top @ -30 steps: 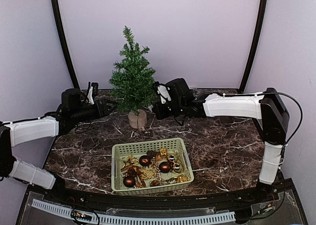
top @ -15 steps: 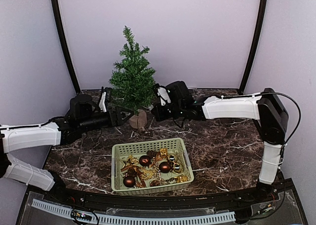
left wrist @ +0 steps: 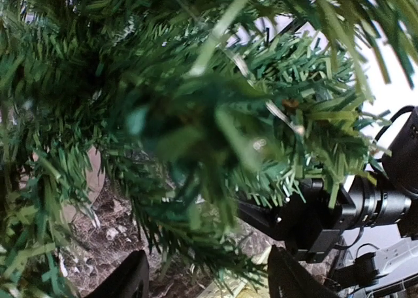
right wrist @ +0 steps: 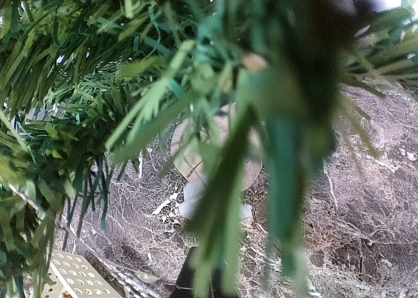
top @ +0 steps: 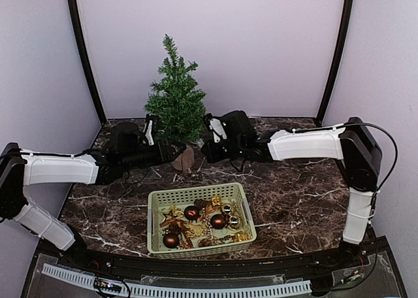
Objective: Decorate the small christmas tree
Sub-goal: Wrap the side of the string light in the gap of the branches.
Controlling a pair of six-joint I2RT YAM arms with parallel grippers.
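Top external: left claw (top: 168, 153) released, right claw (top: 205, 150) clenched, both stretched low into the small christmas tree (top: 175, 105).

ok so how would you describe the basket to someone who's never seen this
Start from the dark marbled table and find the small christmas tree at its back. In front of it, toward the near edge, sits the basket: pale green, rectangular, with perforated walls. It is the only container there, filled with dark red baubles and gold trinkets.
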